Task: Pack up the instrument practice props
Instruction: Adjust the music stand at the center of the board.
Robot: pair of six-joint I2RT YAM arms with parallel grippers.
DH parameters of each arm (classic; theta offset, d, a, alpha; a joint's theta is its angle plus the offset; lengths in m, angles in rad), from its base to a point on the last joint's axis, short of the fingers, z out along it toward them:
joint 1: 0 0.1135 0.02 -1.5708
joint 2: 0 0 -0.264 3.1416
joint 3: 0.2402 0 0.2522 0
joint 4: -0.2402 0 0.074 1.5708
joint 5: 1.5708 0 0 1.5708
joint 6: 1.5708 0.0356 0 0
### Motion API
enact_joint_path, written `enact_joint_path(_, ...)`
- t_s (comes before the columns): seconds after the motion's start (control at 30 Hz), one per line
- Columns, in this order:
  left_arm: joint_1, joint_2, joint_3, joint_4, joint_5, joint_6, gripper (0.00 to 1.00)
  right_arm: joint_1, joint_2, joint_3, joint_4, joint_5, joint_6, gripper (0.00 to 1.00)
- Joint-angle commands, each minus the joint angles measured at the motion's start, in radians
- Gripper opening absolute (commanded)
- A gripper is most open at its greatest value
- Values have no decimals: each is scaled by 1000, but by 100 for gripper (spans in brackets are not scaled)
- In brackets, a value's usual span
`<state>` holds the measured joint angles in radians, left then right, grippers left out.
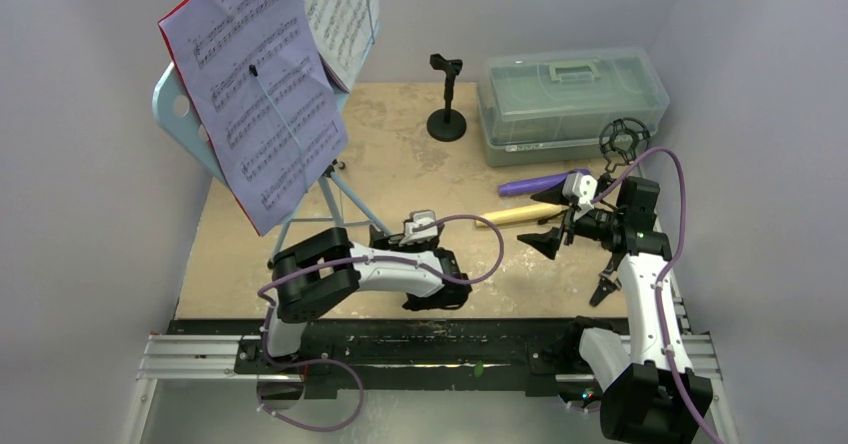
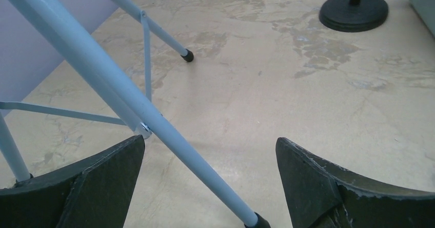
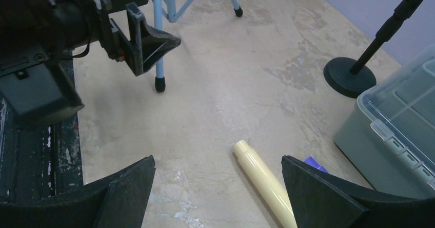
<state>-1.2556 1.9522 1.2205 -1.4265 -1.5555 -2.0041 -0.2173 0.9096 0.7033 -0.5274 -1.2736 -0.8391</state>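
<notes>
A mottled tan tabletop (image 1: 400,154) sits between pale lilac walls, with a black rail along its near edge carrying both arm bases. The left arm lies folded low, elbow back and forearm running rightward. The left gripper (image 2: 209,141) is spread wide and grips nothing. One of the tripod legs (image 2: 102,63) slants down between its fingers, close by the left one; contact cannot be judged. The right arm rises from its base and leans in over the table. The right gripper (image 3: 218,161) is turned leftward, gaping wide and empty above the cream tube (image 3: 264,179) lying flat on the surface. Just beyond that lies the purple tube (image 1: 535,184), near a ring-shaped mic holder (image 1: 622,139). Farther back stand a round-based mic holder (image 1: 447,99) and a closed translucent plastic box (image 1: 575,99). At far left the light-blue music rest (image 1: 175,114) carries sheet music (image 1: 265,104), with a red folder (image 1: 175,9) behind.
</notes>
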Motion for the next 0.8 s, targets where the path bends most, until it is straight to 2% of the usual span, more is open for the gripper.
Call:
enact_joint_path(0.0,-88,-41,44,-9,-255,100,100,-3,-5,36,-15,-15,-18,97)
enact_joint_path(0.33,-312,14,81,-9,-224,177,100,1,-3,45,-24,3,-28,97)
enact_joint_path(0.53,-356,74,110,-9,-196,219,100,50,24,111,4,52,77,96)
enact_joint_path(0.7,-352,106,126,-11,-215,223,100,193,129,293,-83,212,91,97)
enact_joint_path(0.77,-326,98,146,-11,-244,225,100,209,185,378,-130,238,85,98)
